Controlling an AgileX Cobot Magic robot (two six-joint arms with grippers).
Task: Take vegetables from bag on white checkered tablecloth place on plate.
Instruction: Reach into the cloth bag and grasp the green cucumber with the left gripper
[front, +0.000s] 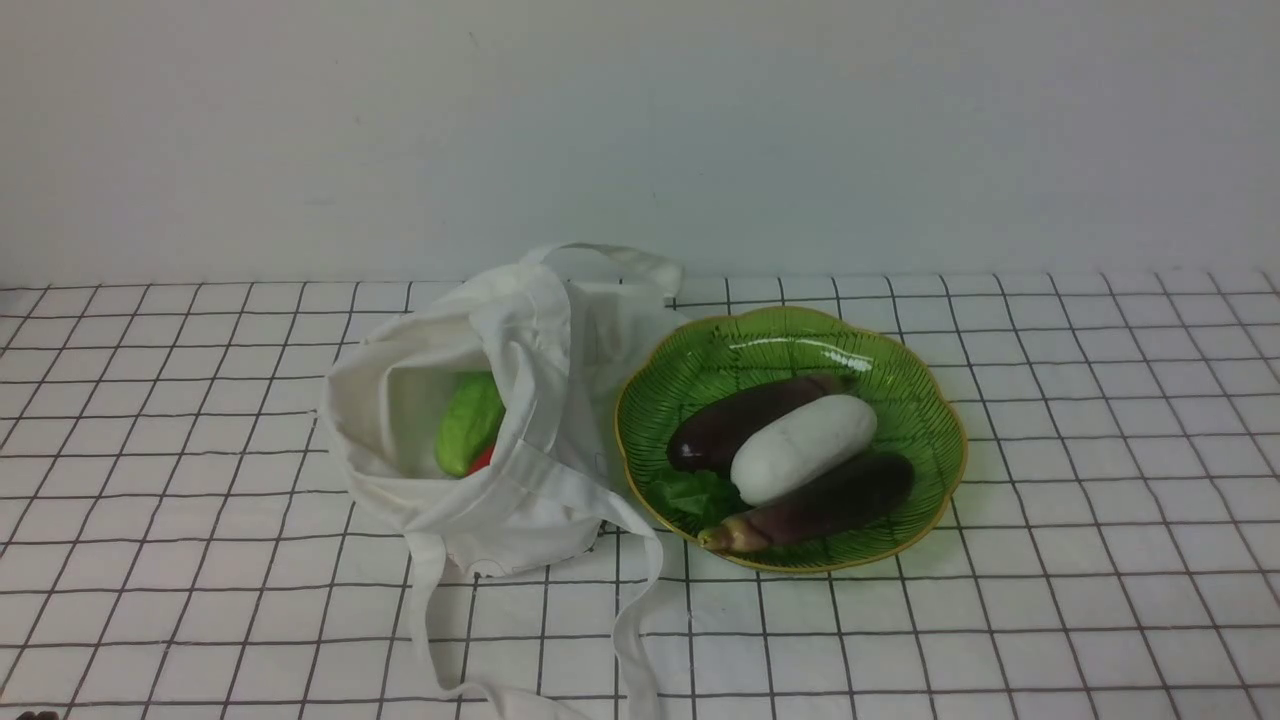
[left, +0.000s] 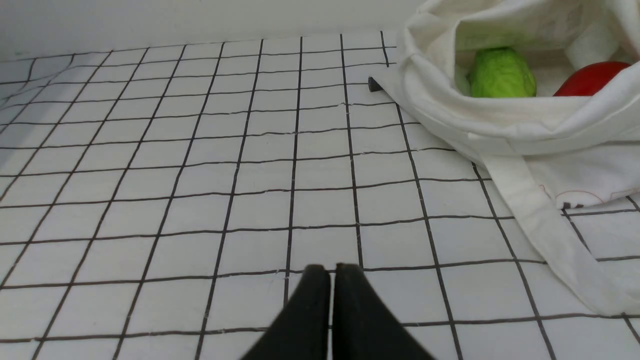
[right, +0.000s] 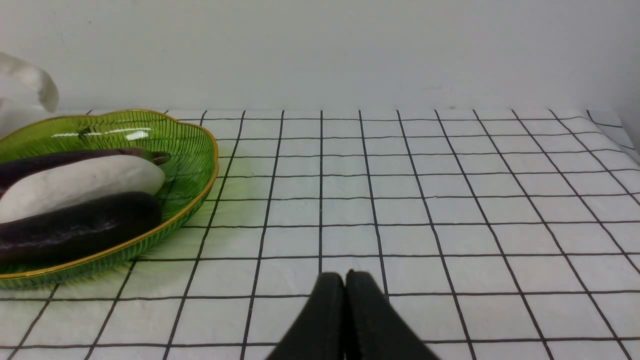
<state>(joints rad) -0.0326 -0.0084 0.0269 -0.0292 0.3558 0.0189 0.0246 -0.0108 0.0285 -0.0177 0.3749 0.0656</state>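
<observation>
A light green ridged vegetable lies inside the open white cloth bag on the checkered tablecloth; it also shows in the left wrist view inside the bag. The green plate with a gold rim sits right of the bag and holds two dark eggplants and a white oblong vegetable. Neither gripper shows in the front view. My left gripper is shut and empty, low over the cloth, apart from the bag. My right gripper is shut and empty, beside the plate.
A red item lies next to the green vegetable in the bag. The bag's long straps trail toward the front edge. Two eggplants and the white vegetable fill the plate's middle. A pale wall stands behind the table.
</observation>
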